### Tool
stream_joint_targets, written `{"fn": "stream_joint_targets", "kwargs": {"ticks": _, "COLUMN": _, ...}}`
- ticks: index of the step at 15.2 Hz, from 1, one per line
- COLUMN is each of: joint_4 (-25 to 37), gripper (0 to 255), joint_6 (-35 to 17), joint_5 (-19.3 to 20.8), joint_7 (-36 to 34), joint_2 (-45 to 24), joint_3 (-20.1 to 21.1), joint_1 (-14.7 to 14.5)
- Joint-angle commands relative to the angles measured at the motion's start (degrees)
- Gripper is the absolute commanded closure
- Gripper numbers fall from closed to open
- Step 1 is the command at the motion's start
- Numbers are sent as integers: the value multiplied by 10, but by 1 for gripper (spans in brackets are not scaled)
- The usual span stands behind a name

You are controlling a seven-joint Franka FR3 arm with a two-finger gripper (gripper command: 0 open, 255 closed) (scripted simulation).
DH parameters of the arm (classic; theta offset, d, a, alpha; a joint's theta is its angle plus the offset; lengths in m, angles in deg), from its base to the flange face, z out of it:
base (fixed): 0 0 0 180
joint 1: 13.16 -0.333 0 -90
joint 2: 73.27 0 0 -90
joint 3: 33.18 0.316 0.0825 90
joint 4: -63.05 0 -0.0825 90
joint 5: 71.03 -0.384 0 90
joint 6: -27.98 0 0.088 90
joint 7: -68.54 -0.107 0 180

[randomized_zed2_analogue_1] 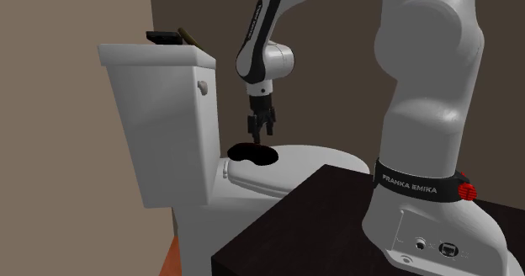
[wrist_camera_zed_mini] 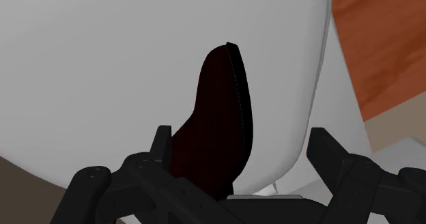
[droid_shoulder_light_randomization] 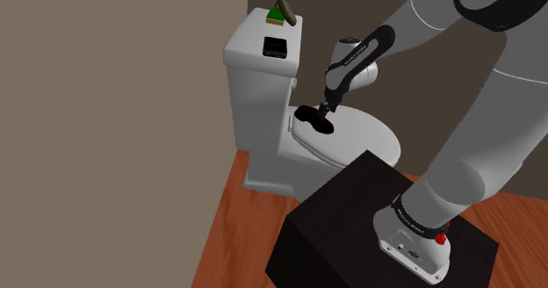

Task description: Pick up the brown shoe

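The brown shoe (droid_shoulder_light_randomization: pixel 314 119), so dark it reads almost black, lies on the closed white toilet lid (droid_shoulder_light_randomization: pixel 356 141), at the back of the lid close to the tank (droid_shoulder_light_randomization: pixel 255 75). The tank front rises just behind it. In the shoulder view a bare wall (droid_shoulder_light_randomization: pixel 105 111) closes off the left of the toilet. The corner of the black stand (droid_shoulder_light_randomization: pixel 351 216) sits near the lid's front rim, with wooden floor (droid_shoulder_light_randomization: pixel 237 234) below. The lid in front of the shoe is bare. In the wrist view the lid's rim curves past one side of the shoe (wrist_camera_zed_mini: pixel 218 120).

On top of the tank, well apart from the shoe, sit a small black box (droid_shoulder_light_randomization: pixel 276 46) and a green and olive object (droid_shoulder_light_randomization: pixel 281 12).

The shoe's long axis runs along the lid's length, roughly away from the tank front. In the wrist view it runs lengthwise between the fingers, its narrow end pointing away from the hand. Which end is the toe I cannot tell.

The pincer (droid_shoulder_light_randomization: pixel 323 109) points down just over the shoe (randomized_zed2_analogue_1: pixel 255 154). Its fingers are spread, one to each side of the shoe's width. One fingertip (wrist_camera_zed_mini: pixel 162 137) is right at the shoe's edge, though contact is unclear, and the other (wrist_camera_zed_mini: pixel 322 142) is clear of it. The pincer grips nothing.
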Motion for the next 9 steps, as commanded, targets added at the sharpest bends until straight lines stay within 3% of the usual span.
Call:
{"fn": "stream_joint_targets", "kwargs": {"ticks": 1, "joint_4": 27, "gripper": 0, "joint_6": -26, "joint_5": -10, "joint_7": 14, "joint_2": -50, "joint_3": 0, "joint_1": 11}}
{"fn": "stream_joint_targets", "kwargs": {"ticks": 9, "joint_4": 36, "gripper": 0, "joint_6": -77, "joint_5": -16, "joint_7": 12, "joint_2": -110, "joint_3": 6, "joint_1": 17}}
